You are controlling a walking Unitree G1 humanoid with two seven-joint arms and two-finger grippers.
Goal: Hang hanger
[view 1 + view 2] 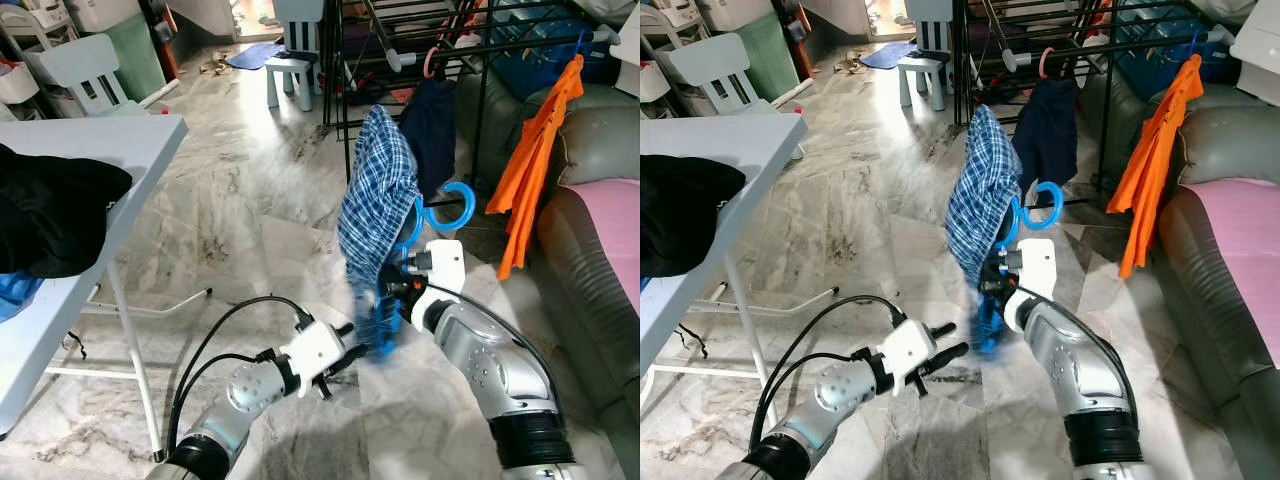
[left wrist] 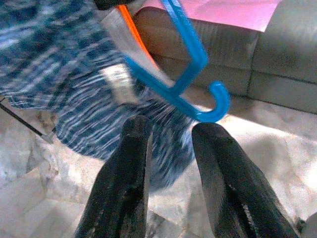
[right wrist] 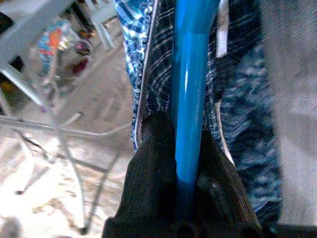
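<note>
— Nearest the camera?
— Left claw (image 1: 345, 362), fingers apart, over the marble floor (image 1: 250, 230); right claw (image 3: 185, 163) clamped on a blue hanger (image 1: 425, 220) bearing a plaid shirt (image 1: 375, 190).
— Beyond?
— Desk (image 1: 100, 150) at left, sofa (image 1: 600, 200) at right, drying rack (image 1: 420, 40) behind.

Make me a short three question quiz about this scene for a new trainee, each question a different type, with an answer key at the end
1. True or false: the right gripper is shut on the blue hanger.
2. Which garment is on that hanger?
A. orange garment
B. blue plaid shirt
C. black clothing on the table
3. Fill in: the left gripper is ____ and holds nothing, beside the shirt's lower end.

Key: 1 true; 2 B; 3 open
</note>
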